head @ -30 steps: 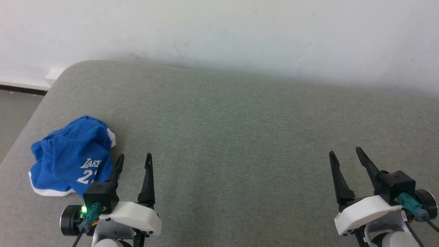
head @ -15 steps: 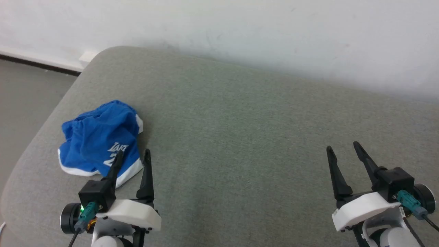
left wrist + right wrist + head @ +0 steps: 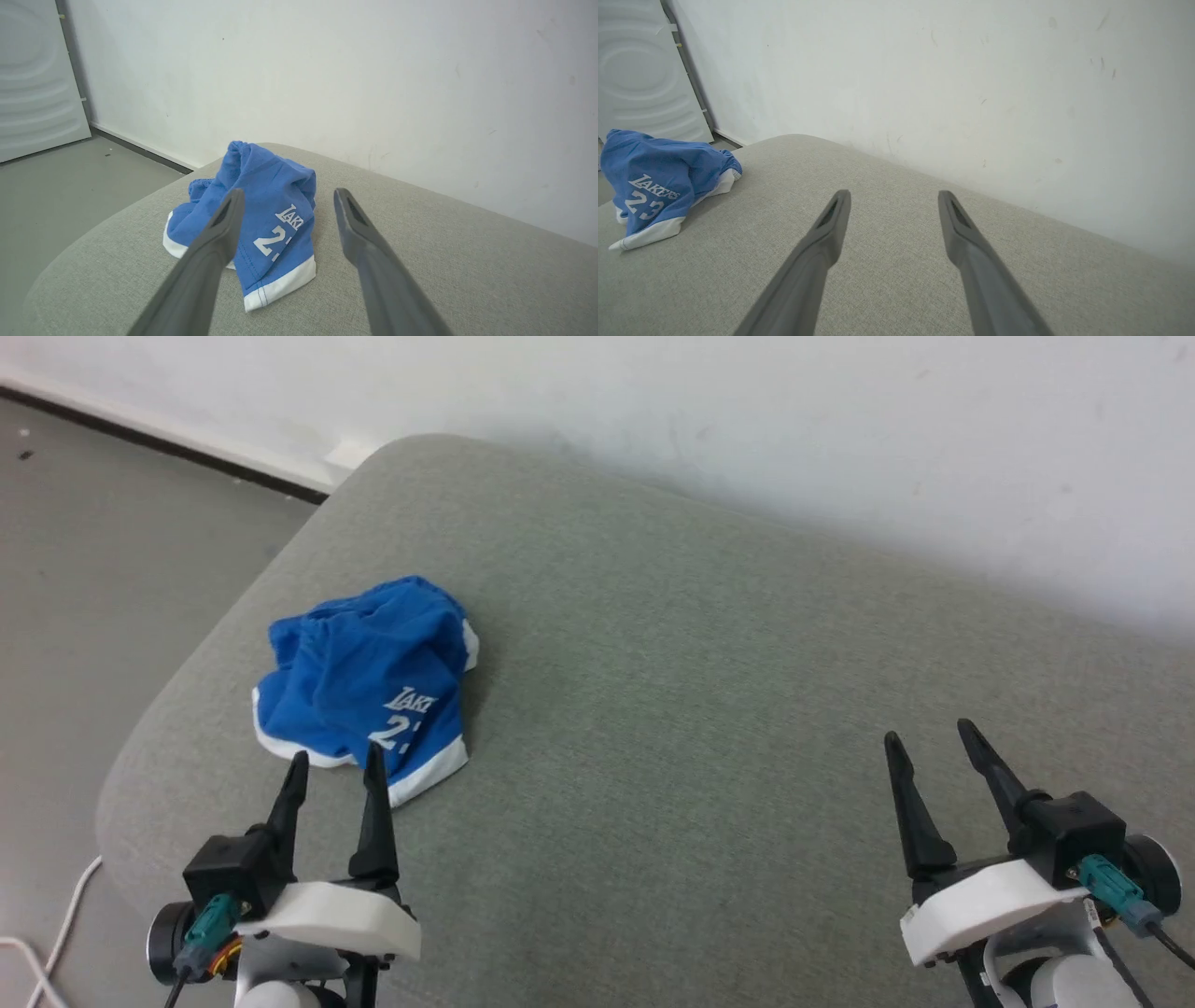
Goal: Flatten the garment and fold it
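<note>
The garment, royal-blue shorts with white hem trim and white lettering, lies crumpled in a heap near the left end of the grey cushion. My left gripper stands open just in front of the heap, fingertips well above the cushion, holding nothing. In the left wrist view the garment sits straight ahead between the spread fingers of the left gripper. My right gripper stands open and empty far to the right over bare cushion. The right wrist view has the garment at its left edge, well away from the right gripper.
A white wall runs behind the cushion. The cushion's rounded left end drops to a grey floor, where a white cable lies. A pale panel leans against the wall at the left.
The head camera has turned left, so the whole picture shifted right and the floor came into view. The garment lies as before. The left gripper now points at the heap.
</note>
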### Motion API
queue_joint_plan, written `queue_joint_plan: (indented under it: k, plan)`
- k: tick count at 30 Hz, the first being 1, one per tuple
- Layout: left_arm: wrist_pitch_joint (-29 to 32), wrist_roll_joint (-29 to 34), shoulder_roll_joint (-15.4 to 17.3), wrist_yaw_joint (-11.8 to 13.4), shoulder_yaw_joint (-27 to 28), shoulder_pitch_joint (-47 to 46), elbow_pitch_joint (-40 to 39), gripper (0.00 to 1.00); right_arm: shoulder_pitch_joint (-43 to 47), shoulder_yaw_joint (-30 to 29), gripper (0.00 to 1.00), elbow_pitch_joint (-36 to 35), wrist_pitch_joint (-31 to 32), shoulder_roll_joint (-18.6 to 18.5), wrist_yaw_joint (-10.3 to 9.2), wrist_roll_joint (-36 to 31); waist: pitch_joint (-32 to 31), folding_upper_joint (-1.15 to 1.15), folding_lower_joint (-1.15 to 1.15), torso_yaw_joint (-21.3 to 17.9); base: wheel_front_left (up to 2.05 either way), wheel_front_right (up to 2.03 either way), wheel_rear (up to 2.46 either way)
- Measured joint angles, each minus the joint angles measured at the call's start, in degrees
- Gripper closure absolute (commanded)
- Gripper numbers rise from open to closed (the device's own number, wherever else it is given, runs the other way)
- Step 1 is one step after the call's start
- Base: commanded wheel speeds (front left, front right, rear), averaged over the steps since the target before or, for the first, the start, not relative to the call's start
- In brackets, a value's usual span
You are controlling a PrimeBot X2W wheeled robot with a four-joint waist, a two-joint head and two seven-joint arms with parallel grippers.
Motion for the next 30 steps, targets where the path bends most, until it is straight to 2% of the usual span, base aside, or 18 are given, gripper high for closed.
queue_joint_plan:
  k: [8, 15, 24, 27, 30]
  plan:
    - [-1.2, -1.4, 0.0, 0.0, 1.4, 0.0, 0.6, 0.0, 0.0, 0.6, 0.0, -0.1, -0.5, 0.0, 0.0, 0.3, 0.3, 0.0, 0.0, 3.4, 0.0, 0.0, 0.0]
    - [-1.9, -1.7, 0.0, 0.0, 4.1, -1.3, 1.7, 0.0, 0.0, 1.0, 0.0, -0.1, -0.4, 0.0, 0.0, 0.6, 1.6, 0.0, 0.0, 4.7, 0.0, 0.0, 0.0]
    - [-3.1, -1.0, 1.5, -2.8, 8.0, -12.1, 4.4, 0.0, -1.7, 1.4, 0.0, -1.5, 0.9, 0.1, 0.0, 0.1, 5.1, 0.0, 0.0, 3.9, 0.0, 0.0, 0.0]
    - [-3.3, -2.6, 2.7, -3.6, 8.8, -17.0, 8.0, 0.0, -2.3, 1.6, 0.0, -1.8, 1.3, 0.1, 0.0, -0.5, 6.7, 0.0, 0.0, 3.2, 0.0, 0.0, 0.0]
    - [-1.3, -3.2, 5.4, -4.4, 8.6, -22.3, 13.1, 0.0, -3.1, 2.1, 0.0, -2.0, 1.6, 0.1, 0.0, -0.8, 8.3, 0.0, 0.01, 2.3, 0.0, 0.0, 0.0]
